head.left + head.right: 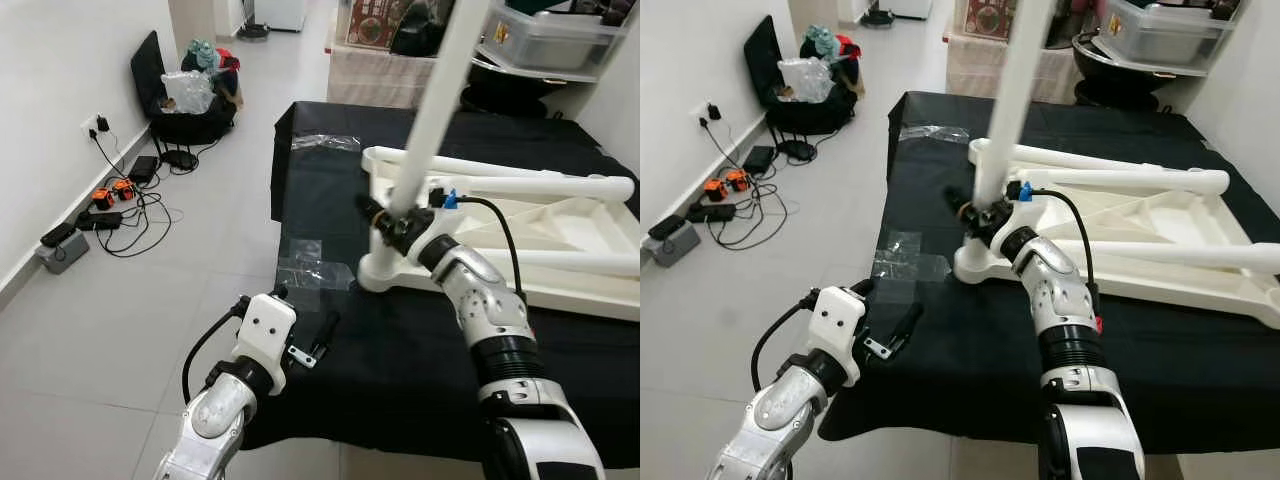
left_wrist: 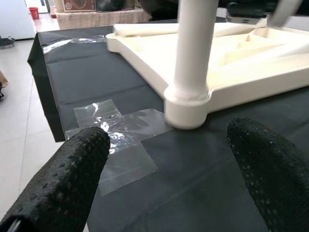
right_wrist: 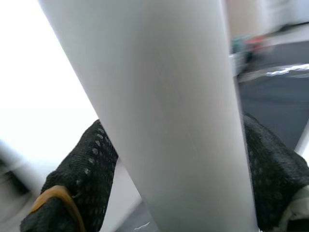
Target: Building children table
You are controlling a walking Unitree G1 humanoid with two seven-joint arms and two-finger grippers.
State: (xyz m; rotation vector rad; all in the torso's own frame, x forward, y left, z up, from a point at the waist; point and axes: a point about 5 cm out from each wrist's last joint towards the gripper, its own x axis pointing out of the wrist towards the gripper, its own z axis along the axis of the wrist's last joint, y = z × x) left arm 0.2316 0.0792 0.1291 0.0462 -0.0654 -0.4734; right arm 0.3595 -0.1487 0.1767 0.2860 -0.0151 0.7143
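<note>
One pincer (image 1: 392,222) around upright leg (image 1: 432,112)

White plastic children's tabletop (image 1: 560,235) lies upside down on black-covered surface (image 1: 400,350), ribbed underside up, w/ round leg sockets at corners. One white tube leg (image 1: 432,110) stands upright, slightly tilted, seated in near-left corner socket (image 1: 380,268). Two more white legs lie flat across the underside: one (image 1: 520,186) along far edge, one (image 1: 570,262) nearer. Clear tape patches on the cloth just beside that socket
</note>
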